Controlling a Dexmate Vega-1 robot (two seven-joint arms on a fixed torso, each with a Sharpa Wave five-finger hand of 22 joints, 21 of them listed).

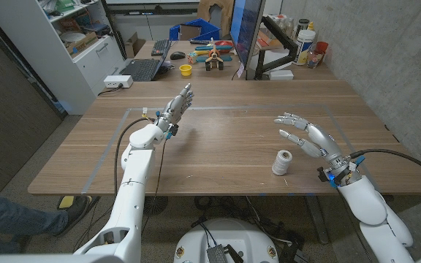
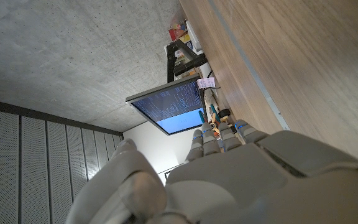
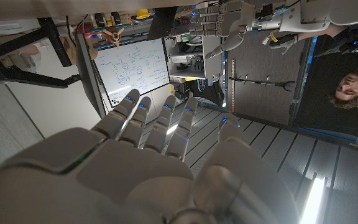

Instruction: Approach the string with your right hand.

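On the near right part of the wooden table, a white spool of string is standing upright, and the right hand is being held in the air just beside and slightly above it, apart from it, with nothing in its grasp and its fingers being spread and reaching toward the table's middle. In the right wrist view the palm of that same hand is being shown with its fingers extended side by side and the thumb set apart. The left hand is being held up over the left side of the table, well apart from the string, its fingers being kept straight and apart and pointed toward the far edge, with nothing in them; it is also being seen in the right wrist view. At the far end of the table a monitor, a keyboard and a small yellow cup are being seen. A person is being shown in the right wrist view.
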